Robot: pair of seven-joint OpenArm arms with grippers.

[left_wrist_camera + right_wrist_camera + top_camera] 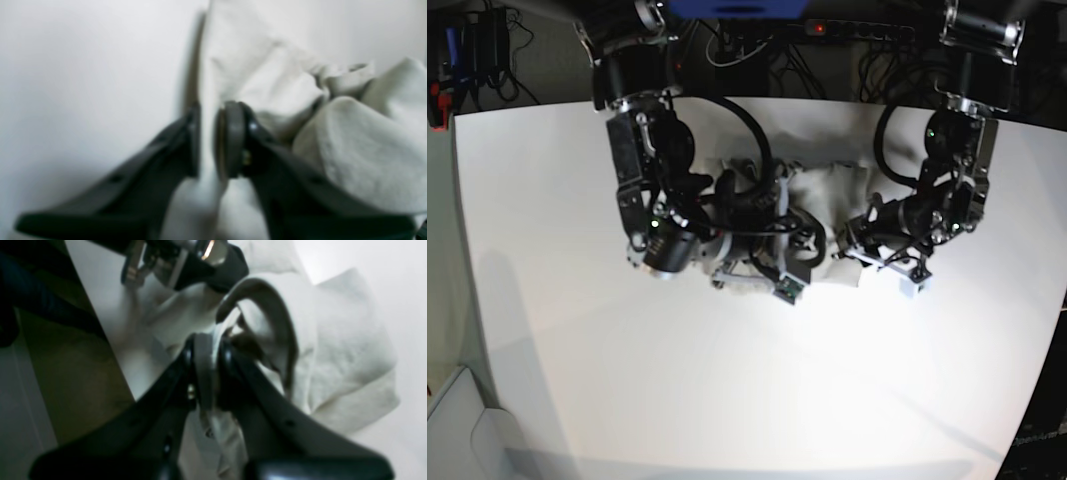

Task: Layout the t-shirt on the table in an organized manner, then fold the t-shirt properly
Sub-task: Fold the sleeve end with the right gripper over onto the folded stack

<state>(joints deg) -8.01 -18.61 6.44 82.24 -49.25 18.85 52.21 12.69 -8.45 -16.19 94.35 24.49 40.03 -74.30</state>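
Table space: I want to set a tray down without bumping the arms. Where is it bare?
The table is bare across its whole near half, below the bunched t-shirt, and along the strip at the base view's left edge. It is crowded at the far middle, where the right end effector and left end effector both pinch cloth.
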